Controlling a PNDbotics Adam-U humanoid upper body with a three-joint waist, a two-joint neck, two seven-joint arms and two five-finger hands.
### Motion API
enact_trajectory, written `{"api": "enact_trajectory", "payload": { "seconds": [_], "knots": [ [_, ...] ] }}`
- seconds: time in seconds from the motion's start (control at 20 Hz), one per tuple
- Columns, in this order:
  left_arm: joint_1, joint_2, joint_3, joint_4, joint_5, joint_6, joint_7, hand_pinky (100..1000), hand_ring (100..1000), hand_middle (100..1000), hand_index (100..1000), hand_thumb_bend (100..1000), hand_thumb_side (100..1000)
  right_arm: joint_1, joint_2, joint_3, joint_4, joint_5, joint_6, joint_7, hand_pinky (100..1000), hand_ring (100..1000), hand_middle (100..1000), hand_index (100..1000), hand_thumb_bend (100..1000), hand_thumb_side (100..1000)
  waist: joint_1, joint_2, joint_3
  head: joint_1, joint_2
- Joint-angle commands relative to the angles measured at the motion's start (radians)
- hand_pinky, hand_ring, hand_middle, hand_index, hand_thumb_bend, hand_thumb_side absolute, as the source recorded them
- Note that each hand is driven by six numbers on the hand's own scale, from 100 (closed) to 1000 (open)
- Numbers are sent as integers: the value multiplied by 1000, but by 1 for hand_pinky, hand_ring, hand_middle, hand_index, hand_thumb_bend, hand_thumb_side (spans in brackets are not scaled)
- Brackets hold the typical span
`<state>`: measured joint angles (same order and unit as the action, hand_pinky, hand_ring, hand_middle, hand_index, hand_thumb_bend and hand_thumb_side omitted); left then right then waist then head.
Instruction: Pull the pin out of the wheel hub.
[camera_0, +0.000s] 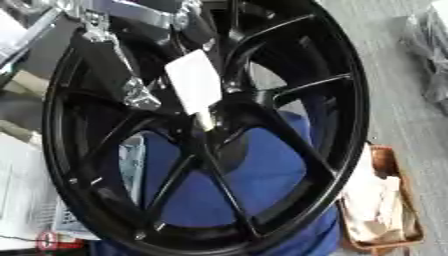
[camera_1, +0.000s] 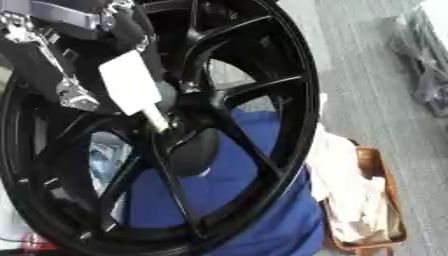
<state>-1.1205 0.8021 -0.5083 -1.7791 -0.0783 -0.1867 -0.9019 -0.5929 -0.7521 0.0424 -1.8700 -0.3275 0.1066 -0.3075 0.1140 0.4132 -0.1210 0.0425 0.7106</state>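
A black spoked wheel stands tilted and fills most of both views. From its hub sticks a pin with a flat white head and a thin pale stem whose tip still meets the hub centre. My left hand, black with silver joints, comes in from the upper left. Its fingers are curled at the top and left edge of the white head, pinching it. The hand hides part of the upper spokes. My right hand shows in neither view.
A blue cloth lies behind and under the wheel. A brown tray with white rags sits at the lower right. Papers lie at the left, and a plastic-wrapped object is on the grey floor at the upper right.
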Motion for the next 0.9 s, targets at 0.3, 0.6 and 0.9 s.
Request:
{"api": "enact_trajectory", "payload": {
  "seconds": [0.3, 0.6, 0.9],
  "knots": [
    [-8, 64, 135, 10, 61, 44, -5, 763, 599, 516, 553, 100, 100, 2, -25, -19, -10, -3, -3, -4, 767, 755, 774, 845, 132, 457, -14, -46, 16, -9, 5],
    [71, 145, 253, 47, 82, 64, 40, 763, 596, 514, 554, 100, 100, 21, -36, -30, -9, 1, -7, -12, 767, 756, 774, 845, 137, 459, -21, -62, 43, -37, 17],
    [186, 244, 378, 99, 98, 76, 139, 763, 593, 513, 554, 100, 100, 38, -47, -44, -10, 9, -11, -23, 768, 758, 776, 845, 134, 451, -30, -73, 71, -52, 27]
  ]
}}
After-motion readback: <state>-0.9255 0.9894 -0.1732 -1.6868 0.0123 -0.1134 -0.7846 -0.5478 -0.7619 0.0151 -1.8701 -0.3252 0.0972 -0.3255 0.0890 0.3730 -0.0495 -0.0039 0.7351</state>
